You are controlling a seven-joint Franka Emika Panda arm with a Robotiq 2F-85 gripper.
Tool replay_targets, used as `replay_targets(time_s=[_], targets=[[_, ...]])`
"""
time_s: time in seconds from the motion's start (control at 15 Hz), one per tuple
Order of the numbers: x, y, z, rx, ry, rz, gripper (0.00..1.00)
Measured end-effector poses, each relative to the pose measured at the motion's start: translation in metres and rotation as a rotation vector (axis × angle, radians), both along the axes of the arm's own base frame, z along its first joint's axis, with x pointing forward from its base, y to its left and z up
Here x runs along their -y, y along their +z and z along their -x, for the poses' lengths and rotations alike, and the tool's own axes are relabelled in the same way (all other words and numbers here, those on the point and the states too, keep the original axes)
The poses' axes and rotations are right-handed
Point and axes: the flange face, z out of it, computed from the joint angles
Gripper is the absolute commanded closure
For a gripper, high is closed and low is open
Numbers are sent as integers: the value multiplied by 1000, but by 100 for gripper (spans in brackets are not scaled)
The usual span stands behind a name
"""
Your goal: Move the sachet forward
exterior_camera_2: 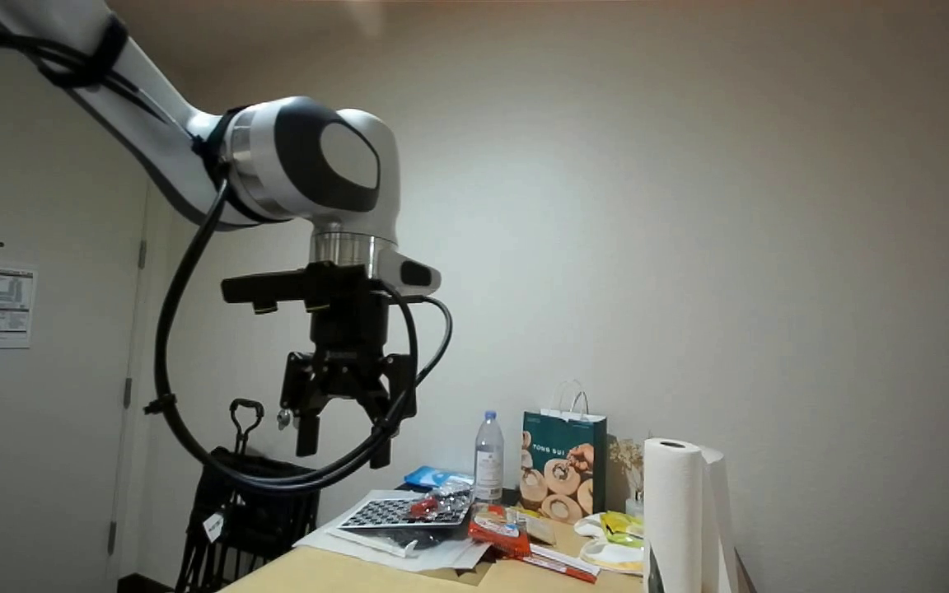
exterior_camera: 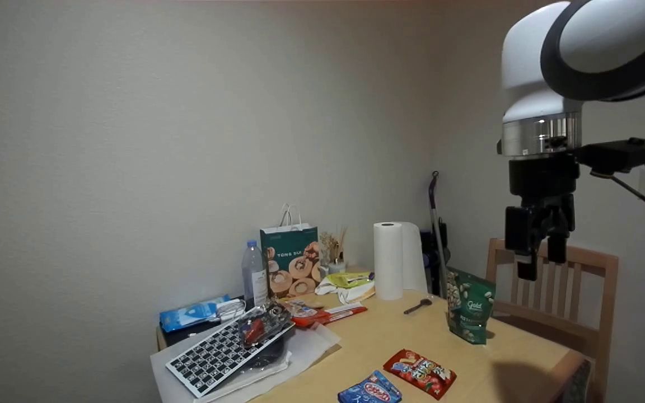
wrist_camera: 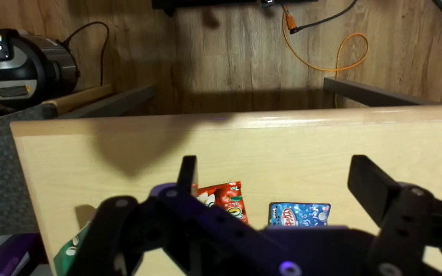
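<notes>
The sachet [exterior_camera: 471, 307] is a small green foil pouch with light printing. It stands upright on the wooden table [exterior_camera: 350, 341], near the table's edge by the chair. In the wrist view only part of the sachet [wrist_camera: 69, 251] shows at the lower left, partly hidden behind the gripper. My gripper [exterior_camera: 542, 263] hangs in the air above the table, higher than the sachet and apart from it. In the wrist view the fingers of the gripper [wrist_camera: 272, 168] are wide apart with nothing between them. The gripper also shows open in an exterior view [exterior_camera_2: 343, 446].
A flat red packet [exterior_camera: 420, 374] and a blue packet [exterior_camera: 371, 390] lie on the table. A white paper-towel roll [exterior_camera: 388, 260] stands behind, with a dark spoon [exterior_camera: 417, 306] near it. A chair [exterior_camera: 591, 262] stands beyond the sachet. A checkered board [exterior_camera: 216, 352] and a bottle [exterior_camera: 255, 274] are farther off.
</notes>
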Motion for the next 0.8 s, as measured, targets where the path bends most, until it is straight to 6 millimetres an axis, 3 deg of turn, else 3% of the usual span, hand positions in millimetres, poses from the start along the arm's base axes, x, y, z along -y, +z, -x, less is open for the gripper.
replay_targets(time_s=[0.2,0.4,0.8], targets=[[42,-6,-13,-15,-97,-29,0],[70,-17,-22,-48,-164,-42,0],[76,-24,-27,-70,-178,-45,0]])
